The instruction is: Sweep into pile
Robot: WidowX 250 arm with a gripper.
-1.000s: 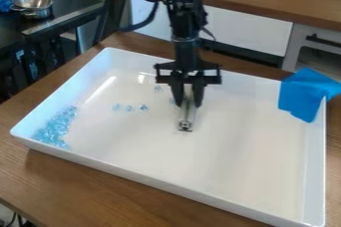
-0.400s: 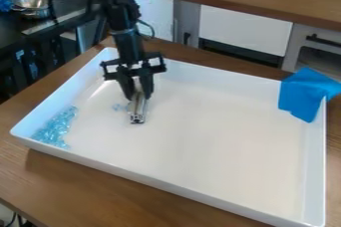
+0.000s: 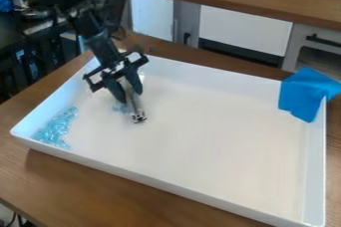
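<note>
A brown wooden table (image 3: 86,186) lies beneath a large white rectangular tray (image 3: 220,141) with raised walls. The black two-finger gripper (image 3: 131,93) hangs tilted over the tray's left half in the camera view, clamped on a narrow silvery tool. A bright blue cloth (image 3: 305,94) drapes over the tray's far right corner. The pile of clear light-blue pieces (image 3: 57,127) sits inside the tray's left end; the silvery tool (image 3: 136,107) points down at the tray's floor, a few loose light-blue pieces (image 3: 120,107) just beside it.

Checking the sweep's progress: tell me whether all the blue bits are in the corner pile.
No, a few blue bits lie beside the held tool, apart from that pile.
</note>
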